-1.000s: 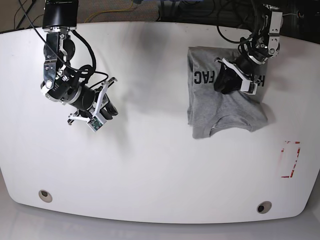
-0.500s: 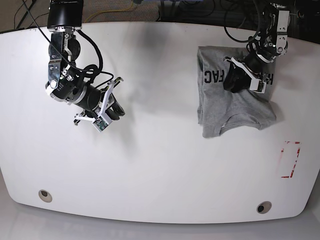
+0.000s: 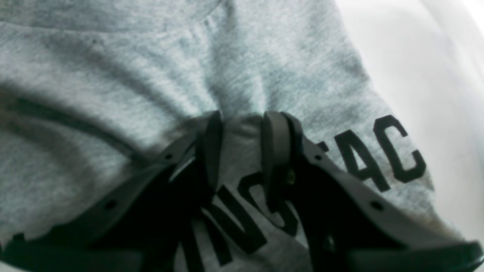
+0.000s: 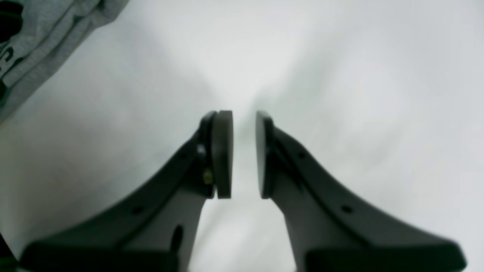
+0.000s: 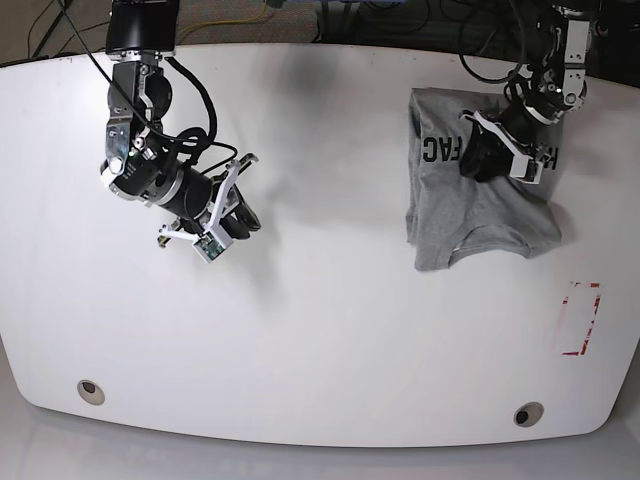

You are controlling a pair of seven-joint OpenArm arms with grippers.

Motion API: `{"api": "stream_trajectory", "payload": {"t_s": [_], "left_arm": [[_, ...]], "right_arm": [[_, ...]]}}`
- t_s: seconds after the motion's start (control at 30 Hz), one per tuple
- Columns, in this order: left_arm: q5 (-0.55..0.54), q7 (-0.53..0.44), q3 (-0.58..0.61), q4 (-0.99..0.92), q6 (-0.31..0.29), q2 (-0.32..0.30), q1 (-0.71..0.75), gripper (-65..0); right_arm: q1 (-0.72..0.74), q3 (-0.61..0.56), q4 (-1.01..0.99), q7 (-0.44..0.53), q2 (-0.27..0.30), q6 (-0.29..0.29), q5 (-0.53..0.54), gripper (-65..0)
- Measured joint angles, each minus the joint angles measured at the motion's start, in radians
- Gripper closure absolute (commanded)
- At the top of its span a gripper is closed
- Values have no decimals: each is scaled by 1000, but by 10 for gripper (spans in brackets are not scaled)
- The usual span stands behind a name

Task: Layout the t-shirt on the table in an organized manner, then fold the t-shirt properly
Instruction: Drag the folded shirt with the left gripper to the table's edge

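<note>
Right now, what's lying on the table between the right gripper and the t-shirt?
Nothing. In the base view only bare white table stretches from the right gripper to the t-shirt. The right wrist view shows the same bare surface.

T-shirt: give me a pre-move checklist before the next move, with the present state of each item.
1. Left tool pinching a fold of the t-shirt: ok, fabric sits between its fingers.
2. T-shirt fully on the table: not ok, the left tool holds part of it up.
3. T-shirt lying flat and neat: not ok, it is bunched and wrinkled at the printed lettering.
4. Right tool empty: ok, narrow gap, only bare table beneath.
5. Right tool clear of the t-shirt: ok, well apart in the base view.
6. Red tape mark uncovered: ok.
</note>
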Motion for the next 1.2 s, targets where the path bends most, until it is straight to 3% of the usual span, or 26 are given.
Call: {"api": "stream_trajectory", "payload": {"t_s": [0.3, 0.63, 0.87, 1.2], "left_arm": [[2, 50, -121, 0, -11, -61, 45, -176], [30, 106, -325, -108, -233, -97, 57, -176], [108, 107, -406, -188, -311, -137, 25, -176], [177, 183, -438, -238, -314, -202, -35, -176]], "right_arm": [[1, 4, 1, -1, 5, 0, 3, -95], [0, 7, 32, 2, 10, -2, 1, -95], [-1, 7, 35, -1, 10, -2, 0, -95], [-2, 8, 35, -1, 6, 0, 0, -95]]}}
